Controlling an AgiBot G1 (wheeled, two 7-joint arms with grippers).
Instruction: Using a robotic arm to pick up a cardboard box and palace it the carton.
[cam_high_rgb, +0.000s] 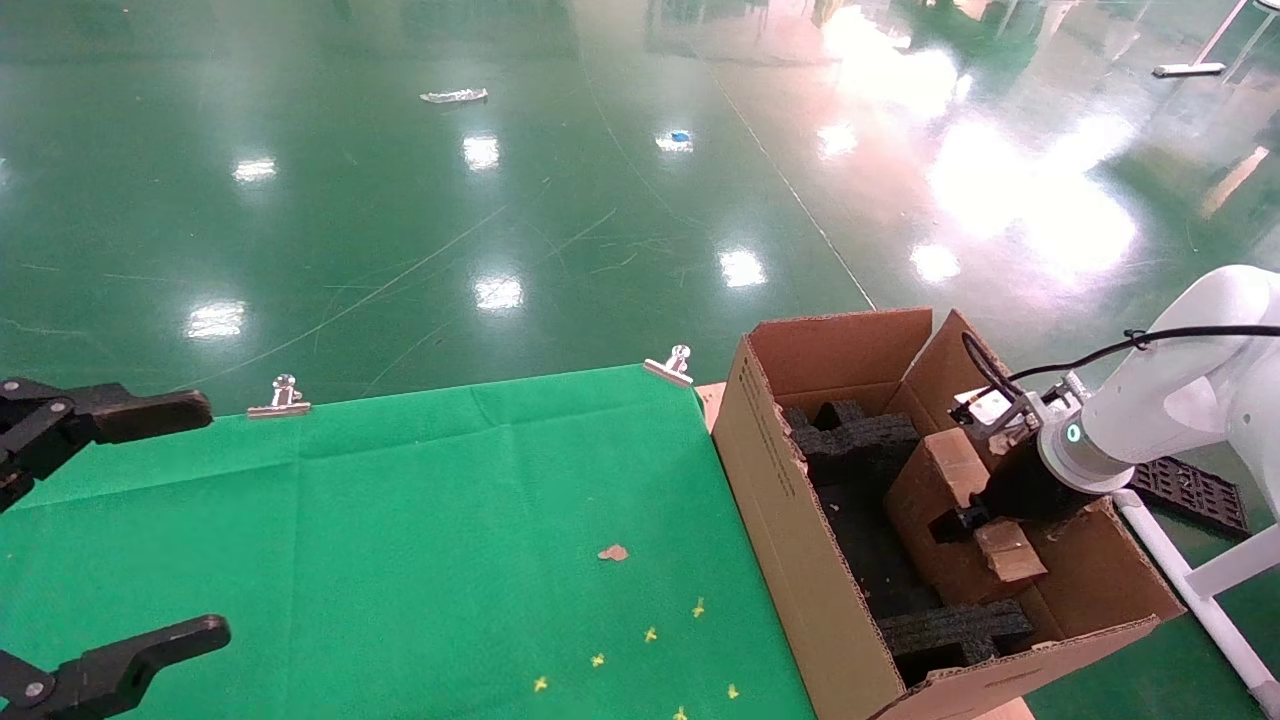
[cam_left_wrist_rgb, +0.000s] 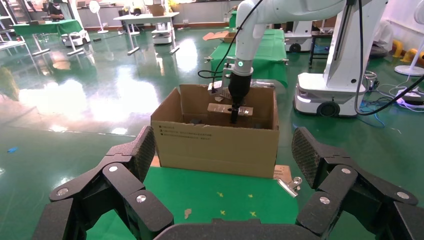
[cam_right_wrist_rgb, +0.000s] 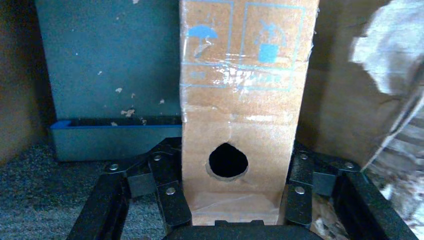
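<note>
Right gripper (cam_right_wrist_rgb: 235, 200) pinches the box (cam_right_wrist_rgb: 245, 100) inside the carton (cam_high_rgb: 800, 520), long axis running away from the gripper, holed face toward it. Left gripper (cam_left_wrist_rgb: 220, 165) spread, beside the carton.

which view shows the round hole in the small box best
The right wrist view: the round hole faces the camera, with the cardboard box between the right end effector fingers. Head and left wrist views show the box inside the carton, hole unclear.

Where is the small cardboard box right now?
In the head view, the cardboard box is on the right, inside the carton among black foam inserts, gripped by the right gripper.
</note>
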